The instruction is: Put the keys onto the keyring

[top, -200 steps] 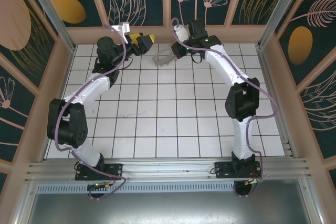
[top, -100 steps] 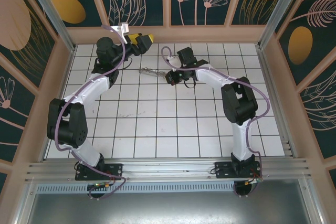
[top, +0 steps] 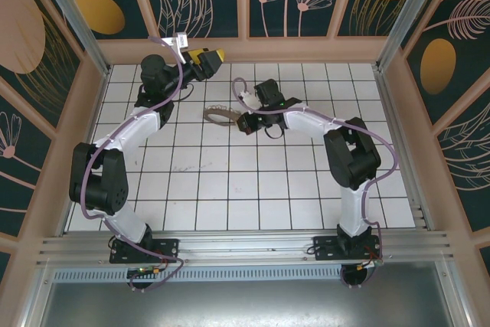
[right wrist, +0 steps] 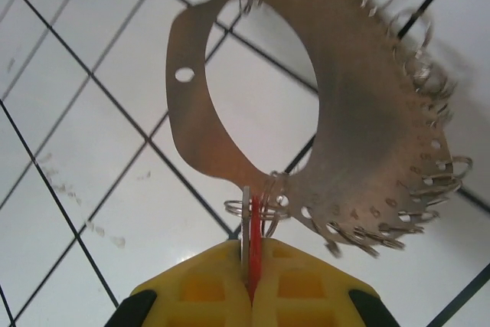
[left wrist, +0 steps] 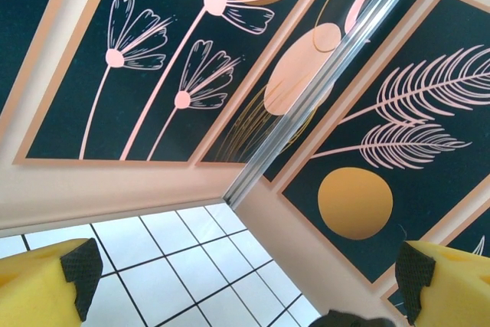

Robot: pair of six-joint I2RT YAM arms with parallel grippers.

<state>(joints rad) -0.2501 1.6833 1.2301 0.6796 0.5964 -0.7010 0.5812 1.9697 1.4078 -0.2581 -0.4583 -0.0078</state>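
- The right gripper (right wrist: 251,266) pinches the red key (right wrist: 255,227) at a wire loop on the keyring (right wrist: 367,135), over the worktop (top: 230,181).
- Whether the key is fully threaded, I cannot tell.
- The left gripper (left wrist: 245,273) is spread, empty, well apart.

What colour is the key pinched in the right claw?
The key is bright red, clearest in the right wrist view.
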